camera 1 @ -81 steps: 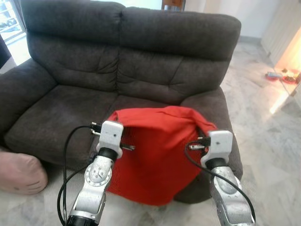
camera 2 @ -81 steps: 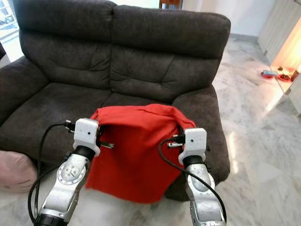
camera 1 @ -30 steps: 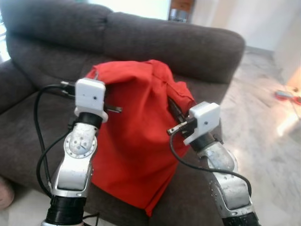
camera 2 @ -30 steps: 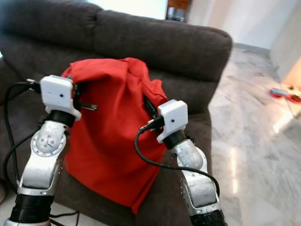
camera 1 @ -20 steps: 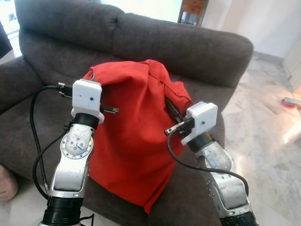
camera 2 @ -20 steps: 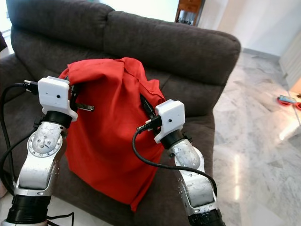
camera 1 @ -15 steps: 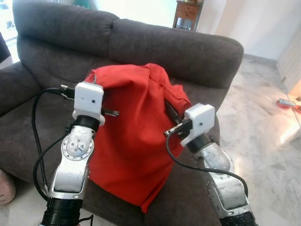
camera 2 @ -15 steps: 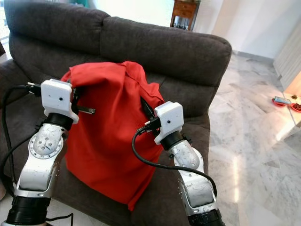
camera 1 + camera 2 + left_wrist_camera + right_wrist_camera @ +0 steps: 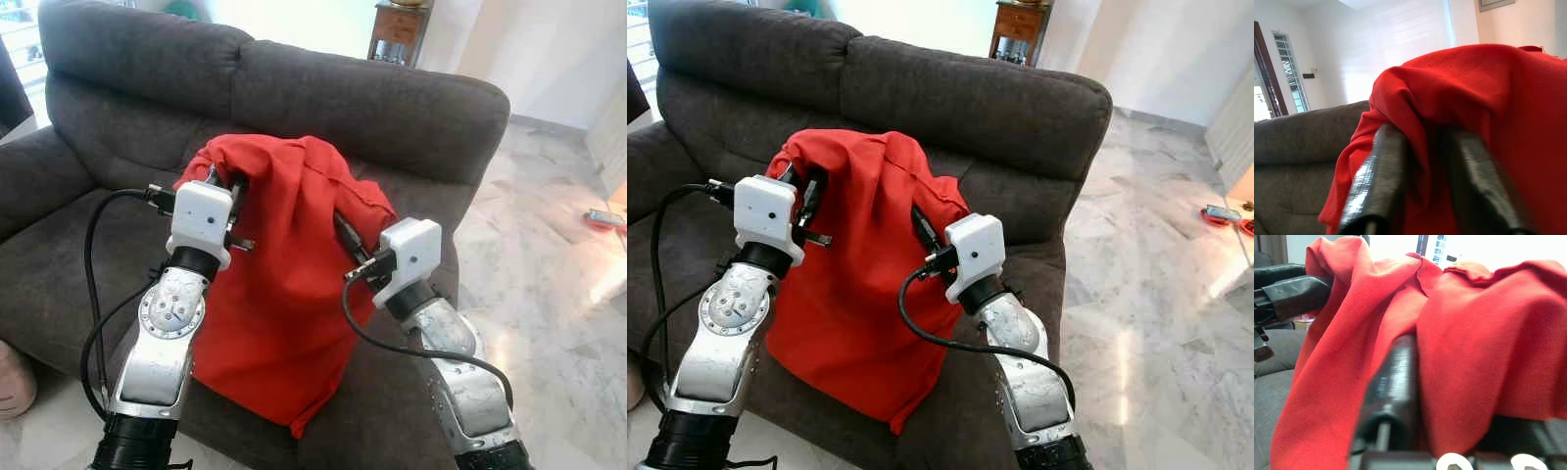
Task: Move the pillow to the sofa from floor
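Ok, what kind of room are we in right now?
Most likely a home living room: a dark grey sofa, a polished marble floor, and a small wooden cabinet behind the sofa.

My head stereo pair looks forward and down from close above both arms at the sofa (image 9: 392,108); the right eye sits slightly offset, so both frames share the same scene. My left wrist camera looks along its fingers (image 9: 1378,181), pressed near the red pillow (image 9: 1498,122), sofa back behind. My right wrist camera is just as near, facing across the pillow toward the left gripper (image 9: 1295,289).
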Controlling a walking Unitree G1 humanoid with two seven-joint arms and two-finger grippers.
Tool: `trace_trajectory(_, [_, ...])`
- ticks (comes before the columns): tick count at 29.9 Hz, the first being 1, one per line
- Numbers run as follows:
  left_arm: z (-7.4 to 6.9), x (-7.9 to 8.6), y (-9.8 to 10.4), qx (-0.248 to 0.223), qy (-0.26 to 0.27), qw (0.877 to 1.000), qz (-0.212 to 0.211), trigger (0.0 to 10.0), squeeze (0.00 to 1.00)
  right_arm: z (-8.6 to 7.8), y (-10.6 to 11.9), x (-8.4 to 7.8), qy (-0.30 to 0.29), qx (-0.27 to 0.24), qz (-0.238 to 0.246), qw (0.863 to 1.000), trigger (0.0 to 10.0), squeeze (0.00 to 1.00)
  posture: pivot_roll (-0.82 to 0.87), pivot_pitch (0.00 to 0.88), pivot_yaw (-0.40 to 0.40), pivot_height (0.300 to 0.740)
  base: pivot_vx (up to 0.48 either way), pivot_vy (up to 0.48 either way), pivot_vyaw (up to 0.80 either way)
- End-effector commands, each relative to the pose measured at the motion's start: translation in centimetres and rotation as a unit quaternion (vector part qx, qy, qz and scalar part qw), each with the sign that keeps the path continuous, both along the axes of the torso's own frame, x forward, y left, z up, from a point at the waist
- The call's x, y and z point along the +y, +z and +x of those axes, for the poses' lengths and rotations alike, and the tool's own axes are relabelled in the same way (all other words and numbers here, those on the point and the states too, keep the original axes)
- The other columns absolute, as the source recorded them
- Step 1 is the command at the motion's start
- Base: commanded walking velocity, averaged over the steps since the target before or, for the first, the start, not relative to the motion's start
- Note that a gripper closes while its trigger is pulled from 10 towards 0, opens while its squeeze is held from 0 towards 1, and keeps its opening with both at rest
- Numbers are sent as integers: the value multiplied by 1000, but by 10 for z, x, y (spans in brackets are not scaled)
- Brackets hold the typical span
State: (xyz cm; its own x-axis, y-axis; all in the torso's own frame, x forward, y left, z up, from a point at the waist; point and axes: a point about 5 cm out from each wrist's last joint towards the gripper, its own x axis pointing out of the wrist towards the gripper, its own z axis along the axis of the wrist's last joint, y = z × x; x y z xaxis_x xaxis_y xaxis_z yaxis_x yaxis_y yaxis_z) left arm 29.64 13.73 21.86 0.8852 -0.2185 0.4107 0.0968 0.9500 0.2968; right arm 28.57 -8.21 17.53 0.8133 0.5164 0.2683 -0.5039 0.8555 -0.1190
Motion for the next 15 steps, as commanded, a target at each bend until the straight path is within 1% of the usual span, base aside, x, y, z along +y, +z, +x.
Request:
trace_trajectory(1, [-1,-13,7,-22,-30,999,16,10000,1000,-1,-2,7,18,3,-9,1000,10000,1000,142,0,-100,740,0,0,0])
trace_trajectory(3, [-1,-13,8,-23,-30,999,16,10000,1000,-1,-2,7,16,2,-12,1000,10000,1000,142,0,-100,740,0,0,0])
trace_trajectory(4, [-1,-13,8,-24,-30,999,17,10000,1000,-1,-2,7,15,1,-13,1000,10000,914,142,0,-100,740,0,0,0])
trace_trajectory(5, [-1,-14,8,-25,-31,999,17,10000,1000,-1,-2,6,13,0,-16,1000,10000,55,142,0,-100,740,0,0,0])
trace_trajectory(6, [-2,-14,8,-26,-31,999,17,10000,1000,-1,-2,6,12,-1,-17,1000,10000,0,141,0,-101,740,0,0,0])
trace_trajectory(15, [-2,-15,8,-29,-31,999,19,10000,1000,1,0,4,-3,-13,-28,1000,10000,0,142,0,-104,740,0,0,0])
